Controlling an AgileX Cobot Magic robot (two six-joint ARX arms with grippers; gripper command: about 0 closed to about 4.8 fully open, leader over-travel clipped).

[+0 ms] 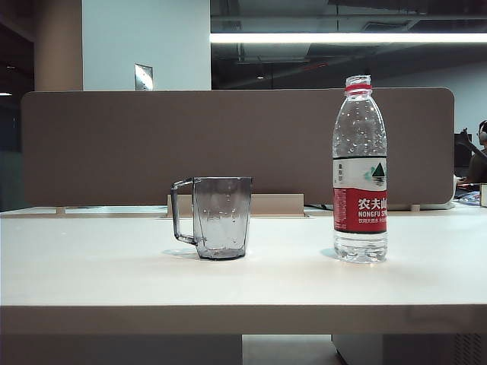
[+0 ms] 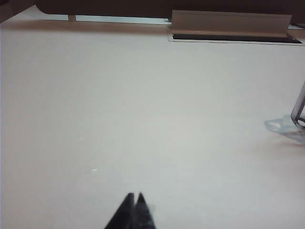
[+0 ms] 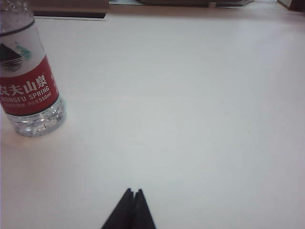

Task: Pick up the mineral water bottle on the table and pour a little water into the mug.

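Cream-white table (image 1: 99, 266) carries both things in the exterior view; the smoky grey mug (image 1: 221, 217) stands upright left of centre, handle to the left; the mineral water bottle (image 1: 360, 171) stands upright well to its right, uncapped; neither arm shows there. Left wrist view: the left gripper (image 2: 134, 196) hovers over bare table, fingertips pressed together, the mug's handle at the frame's edge. Right wrist view: the right gripper (image 3: 133, 192) is likewise closed, empty, the bottle well apart from it.
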